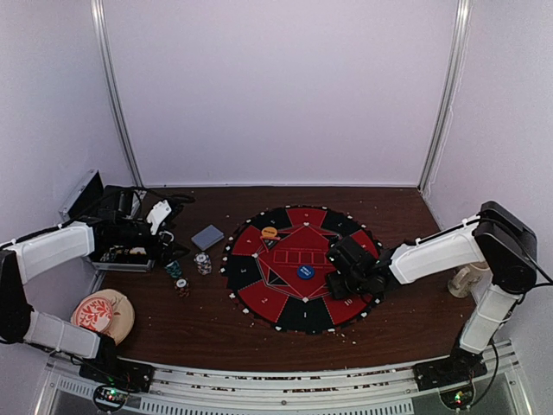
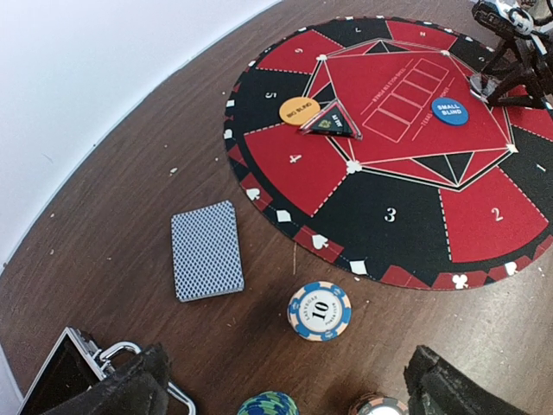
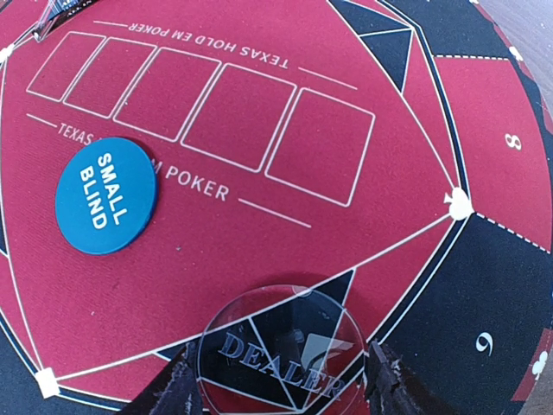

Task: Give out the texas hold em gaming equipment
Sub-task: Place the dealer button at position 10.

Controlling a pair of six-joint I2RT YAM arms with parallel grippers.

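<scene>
The right pincer (image 3: 281, 385) pinched a clear, glossy round DEALER disc (image 3: 281, 350) by its edges, over the felt-like red-and-black mat (image 3: 363, 259). A flat, matte blue SMALL BLIND disc (image 3: 107, 195) lay on the mat's red centre, near the pincer and apart from it. The left pincer (image 2: 289, 372) stood spread wide over the dark wooden worktop (image 2: 112, 225). A striped white-and-blue chip stack (image 2: 320, 311) sat just ahead of its fingers, with the lattice-backed rectangular card deck (image 2: 206, 251) farther off.
</scene>
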